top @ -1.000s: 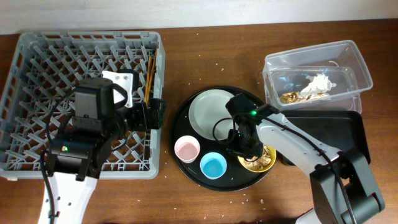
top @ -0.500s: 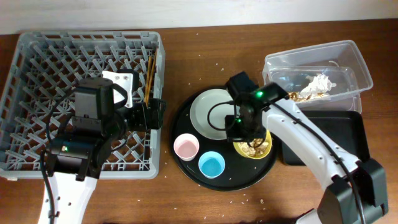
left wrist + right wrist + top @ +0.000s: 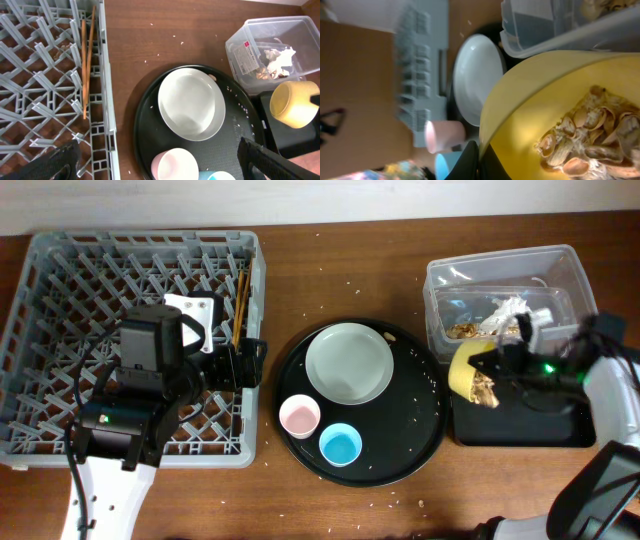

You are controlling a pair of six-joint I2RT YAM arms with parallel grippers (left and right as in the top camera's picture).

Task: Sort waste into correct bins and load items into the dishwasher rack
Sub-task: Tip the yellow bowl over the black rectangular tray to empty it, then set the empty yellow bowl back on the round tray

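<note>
Gripping the tilted yellow bowl, the right claw hangs over the black tray.

So the rack sits far left, round tray in the middle with the plate at its back and a small cup plus the other cup in front. Far right: tub behind, flat tray in front, bowl tilted over that tray's left end.
</note>
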